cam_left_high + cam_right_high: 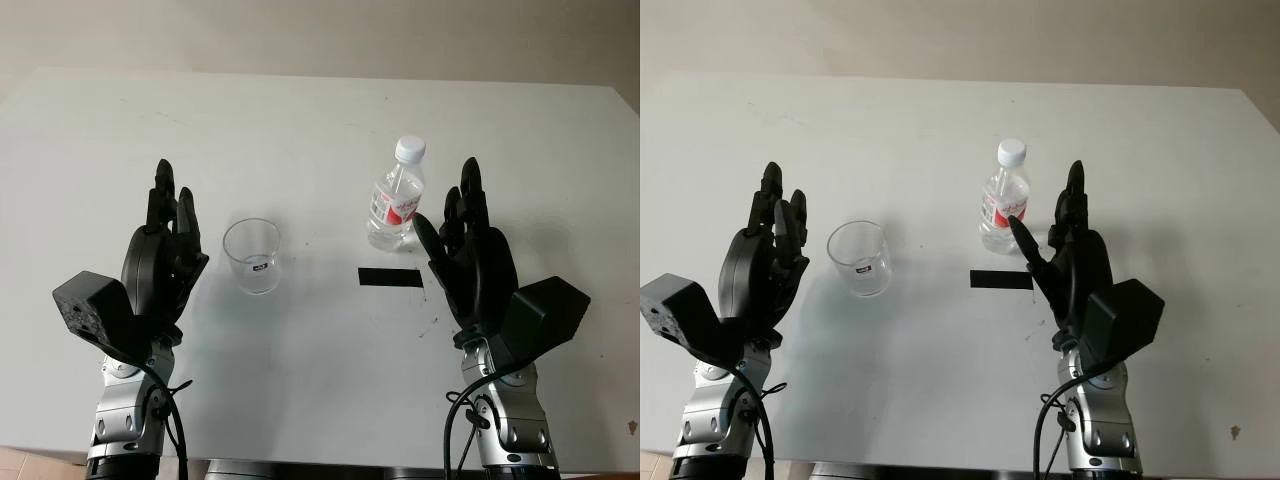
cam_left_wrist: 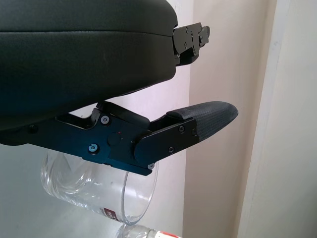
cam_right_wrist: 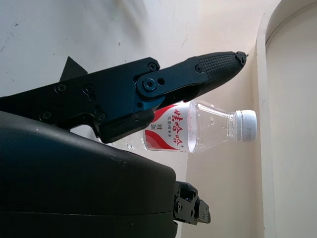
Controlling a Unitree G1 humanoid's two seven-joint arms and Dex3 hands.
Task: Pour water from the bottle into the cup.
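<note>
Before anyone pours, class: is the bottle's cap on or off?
On. The white cap sits atop the upright bottle, untouched by the open right hand beside it.

Right hand (image 3: pixel 148 106) open, w/ one finger (image 3: pixel 213 69) crossing bottle (image 3: pixel 198 131); white cap on, red label.

Clear bottle (image 1: pixel 397 197) with white cap (image 1: pixel 409 149) and red-and-white label (image 3: pixel 168 131), just beyond the black right hand (image 1: pixel 470 250); clear, colourless cup (image 1: pixel 252 256) with a small dark mark, beside the black left hand (image 1: pixel 165 255); black strip (image 1: pixel 390 277) on white table (image 1: pixel 300 130), left of the right hand
</note>
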